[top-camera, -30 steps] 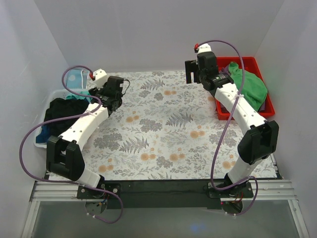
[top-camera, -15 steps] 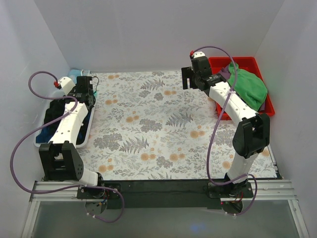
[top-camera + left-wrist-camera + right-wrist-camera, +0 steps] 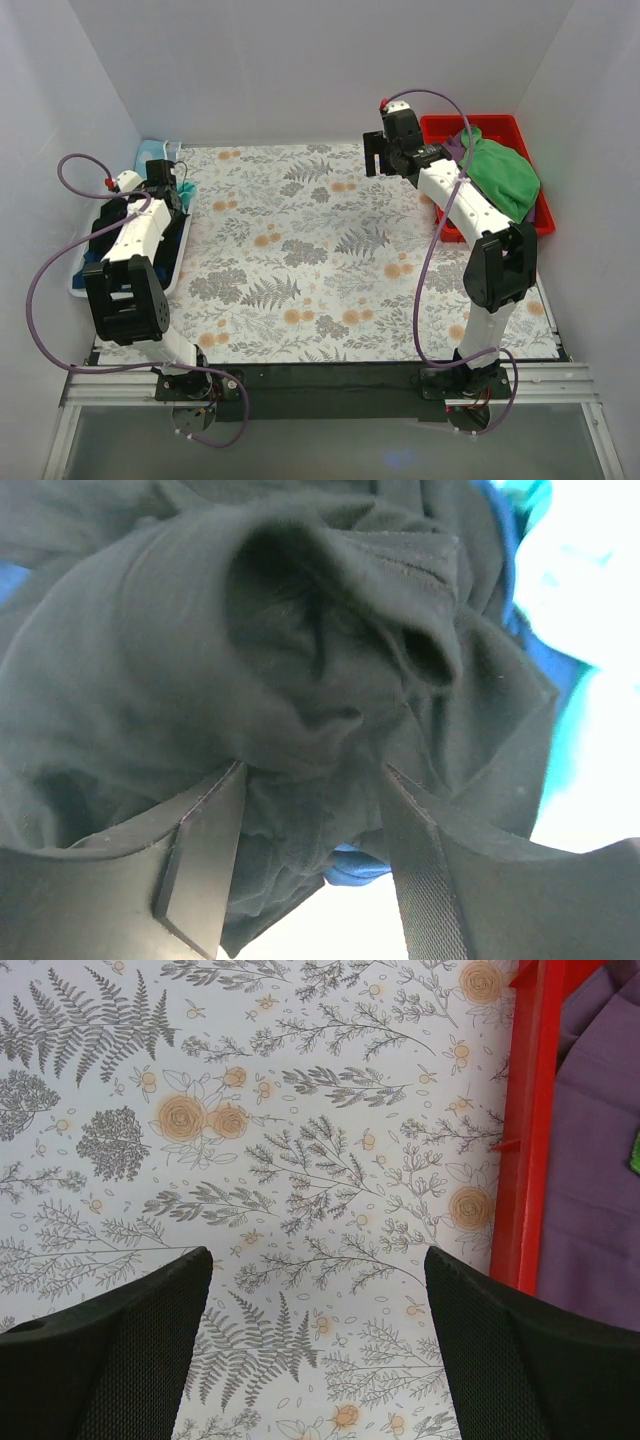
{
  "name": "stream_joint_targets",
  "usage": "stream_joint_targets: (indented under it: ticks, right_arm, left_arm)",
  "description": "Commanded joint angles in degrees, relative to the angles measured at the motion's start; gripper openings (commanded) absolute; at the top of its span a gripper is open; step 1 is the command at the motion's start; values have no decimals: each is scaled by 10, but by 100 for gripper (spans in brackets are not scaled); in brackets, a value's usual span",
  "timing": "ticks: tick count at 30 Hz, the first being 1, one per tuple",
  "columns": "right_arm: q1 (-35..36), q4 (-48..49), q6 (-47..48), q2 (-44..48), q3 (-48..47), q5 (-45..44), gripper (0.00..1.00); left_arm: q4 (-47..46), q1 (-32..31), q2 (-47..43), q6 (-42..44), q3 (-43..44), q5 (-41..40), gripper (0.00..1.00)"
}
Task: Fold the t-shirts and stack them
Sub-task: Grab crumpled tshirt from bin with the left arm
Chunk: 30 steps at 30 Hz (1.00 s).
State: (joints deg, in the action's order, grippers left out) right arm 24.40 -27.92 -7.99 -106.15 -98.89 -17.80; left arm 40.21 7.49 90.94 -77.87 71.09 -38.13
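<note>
A black t-shirt (image 3: 104, 226) lies crumpled in the white bin (image 3: 78, 286) at the left, with teal cloth (image 3: 186, 190) and dark blue cloth beside it. In the left wrist view the black t-shirt (image 3: 200, 660) fills the frame, and a bit of blue shirt (image 3: 356, 866) shows under it. My left gripper (image 3: 312, 772) is down in the bin (image 3: 166, 186), jaws apart, with black cloth bulging between the fingers. My right gripper (image 3: 376, 160) is open and empty above the flowered table (image 3: 315, 1260), left of the red bin.
A red bin (image 3: 500, 124) at the back right holds a green shirt (image 3: 506, 176) on purple cloth (image 3: 600, 1160). Its red rim (image 3: 526, 1160) shows in the right wrist view. White walls close in the table on three sides.
My left arm has swung left off the table and down into the white bin onto the black shirt. My right arm has drawn slightly back and left.
</note>
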Motion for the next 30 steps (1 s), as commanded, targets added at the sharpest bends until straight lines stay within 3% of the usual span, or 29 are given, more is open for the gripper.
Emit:
stream_joint_targets:
  ticks: [1, 4, 5, 8, 9, 17, 25, 28, 30]
  right_arm:
    - [1, -9, 3, -5, -39, -4, 91]
    - [1, -13, 4, -10, -49, -5, 91]
    - [1, -15, 5, -12, -51, -6, 91]
    - [1, -18, 3, -15, -58, -6, 91]
    - [1, -20, 3, -15, -59, -5, 91]
    - [1, -24, -2, -15, -58, -7, 90]
    - [1, -27, -6, -15, -67, -7, 90]
    - [1, -31, -10, -16, -78, -13, 89]
    - [1, -31, -10, -14, -84, -29, 89]
  left_arm:
    - [4, 5, 6, -22, -15, 37, 52]
    - [5, 8, 12, -22, -16, 34, 46]
    - [8, 9, 13, -24, -13, 33, 31]
    - [20, 10, 10, -29, -1, 32, 13]
    - [22, 10, 8, -31, 4, 33, 2]
    - [40, 10, -51, -19, 83, 57, 0]
    - [33, 9, -83, -8, 239, 125, 0]
    - [1, 9, -88, 5, 258, 210, 0]
    - [-47, 9, -72, 45, 299, 363, 0]
